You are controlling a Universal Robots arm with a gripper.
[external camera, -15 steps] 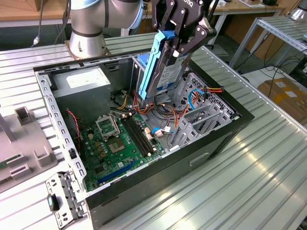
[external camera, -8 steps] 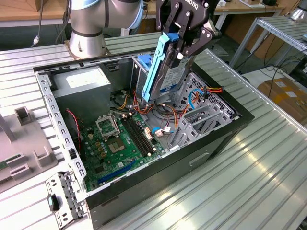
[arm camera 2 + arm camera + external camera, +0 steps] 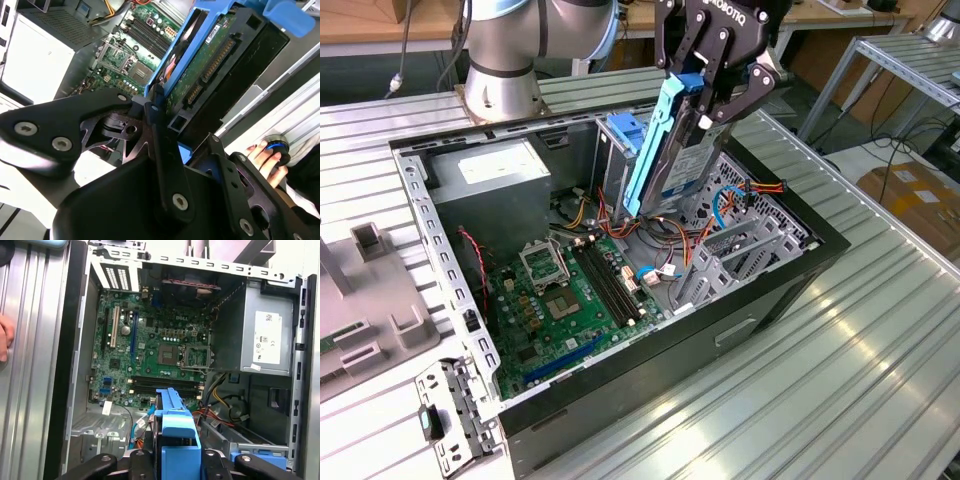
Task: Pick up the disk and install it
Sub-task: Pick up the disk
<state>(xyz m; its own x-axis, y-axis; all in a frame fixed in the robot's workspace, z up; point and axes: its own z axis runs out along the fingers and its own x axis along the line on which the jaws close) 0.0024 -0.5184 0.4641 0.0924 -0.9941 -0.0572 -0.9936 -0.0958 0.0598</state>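
While black fingers (image 3: 758, 84) clamp it, the flat, blue-railed disk (image 3: 687, 150) hangs tilted.

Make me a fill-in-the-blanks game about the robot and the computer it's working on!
1. The gripper is shut on the disk, whose side rail is coloured ____.
2. Inside the open computer case, the motherboard is coloured ____.
3. The grey power supply wears a sticker that is ____.

Missing words: blue, green, white.
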